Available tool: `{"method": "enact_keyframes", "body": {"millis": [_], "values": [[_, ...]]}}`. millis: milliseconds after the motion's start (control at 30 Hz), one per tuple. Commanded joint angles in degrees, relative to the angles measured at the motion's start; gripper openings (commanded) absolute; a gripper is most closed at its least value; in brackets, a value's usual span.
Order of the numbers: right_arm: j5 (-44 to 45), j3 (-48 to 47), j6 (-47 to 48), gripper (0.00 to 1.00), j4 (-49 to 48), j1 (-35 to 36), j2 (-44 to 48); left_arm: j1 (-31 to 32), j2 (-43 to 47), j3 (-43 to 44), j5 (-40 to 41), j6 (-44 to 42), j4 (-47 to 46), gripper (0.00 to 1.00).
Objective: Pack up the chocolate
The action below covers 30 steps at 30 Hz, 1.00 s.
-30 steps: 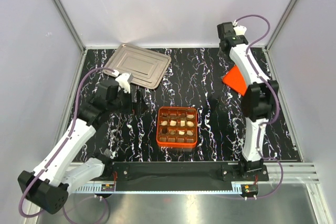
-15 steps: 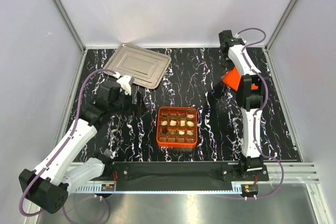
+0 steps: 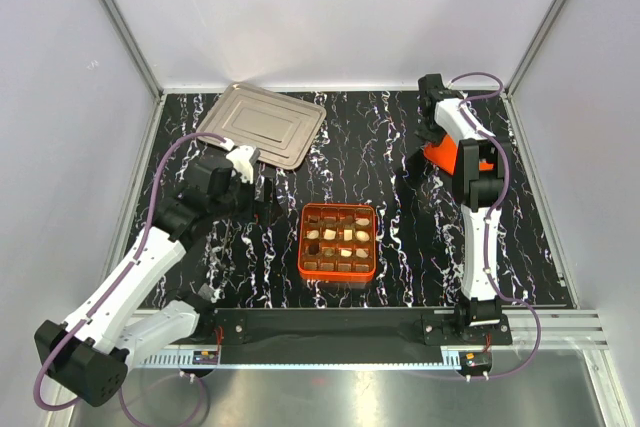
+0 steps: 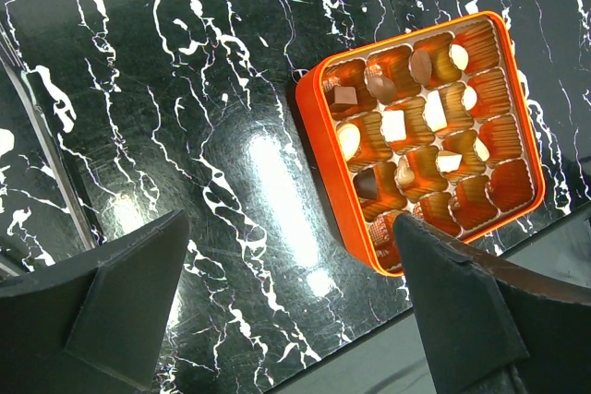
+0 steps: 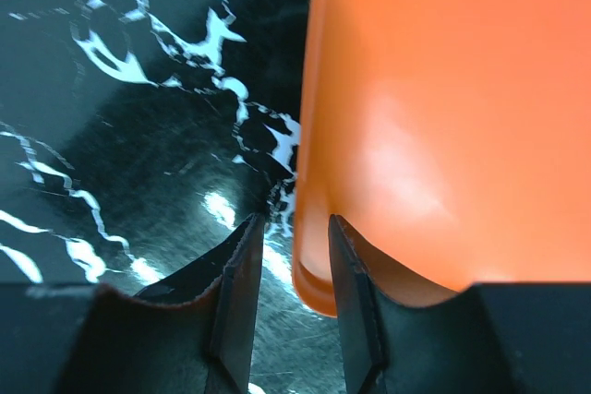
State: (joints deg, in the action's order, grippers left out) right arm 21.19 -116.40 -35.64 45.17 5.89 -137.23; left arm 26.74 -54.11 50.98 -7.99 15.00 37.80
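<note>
The orange box [image 3: 338, 269] stands mid-table, its grid cells holding several small chocolate pieces [image 3: 347, 234], cream-white and dark brown. They also show in the left wrist view [image 4: 394, 125] inside the box [image 4: 319, 149]. My left gripper [image 3: 262, 189] hovers left of the box, open wide and empty [image 4: 291, 320]. An orange lid [image 3: 446, 155] lies at the back right. My right gripper [image 3: 432, 143] is down at its left edge. In the right wrist view the jaws [image 5: 297, 292] straddle the lid's rim [image 5: 434, 117] at a narrow gap, with the left finger clear of it.
A metal tray [image 3: 262, 125] lies at the back left, just behind my left gripper. The table is black marble-patterned with white walls around it. A black rail [image 3: 340, 325] runs along the near edge by the arm bases.
My right arm has folded down, bringing its gripper from high at the back onto the orange lid's edge. The left arm has shifted only slightly. The box and lid have not moved.
</note>
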Motion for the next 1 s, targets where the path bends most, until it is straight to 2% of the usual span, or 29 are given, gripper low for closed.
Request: {"method": "enact_keyframes", "body": {"millis": [0,300,500,633,667,767,867,967], "values": [[0.0,-1.5,0.2,0.41,-2.6,0.3,2.1,0.4,0.4,0.7,-0.3,-0.8,-1.2,0.99],[-0.7,1.8,-0.7,0.4,-3.4,0.2,2.3,0.6,0.9,0.6,0.1,-1.2,-1.2,0.99],[-3.2,4.0,-1.9,0.36,-3.2,0.2,2.8,0.9,3.3,0.4,1.0,-0.2,-2.1,0.99],[-8.8,7.4,-2.2,0.22,-5.2,0.2,5.5,0.9,2.5,3.1,-0.9,1.3,-0.1,0.99],[-9.6,8.3,-2.2,0.14,-5.9,0.3,7.2,0.9,2.5,3.3,-1.4,2.0,-0.2,0.99],[-12.7,10.3,-0.6,0.0,-6.7,0.3,10.7,0.9,2.8,5.3,-3.9,3.8,-0.2,0.99],[-19.8,16.2,1.2,0.0,-8.7,0.3,15.6,0.9,1.6,9.9,-3.4,3.5,2.0,0.99],[-24.9,26.5,2.0,0.0,-16.1,0.3,28.1,0.9,-1.2,17.4,-1.9,2.6,4.9,0.99]]}}
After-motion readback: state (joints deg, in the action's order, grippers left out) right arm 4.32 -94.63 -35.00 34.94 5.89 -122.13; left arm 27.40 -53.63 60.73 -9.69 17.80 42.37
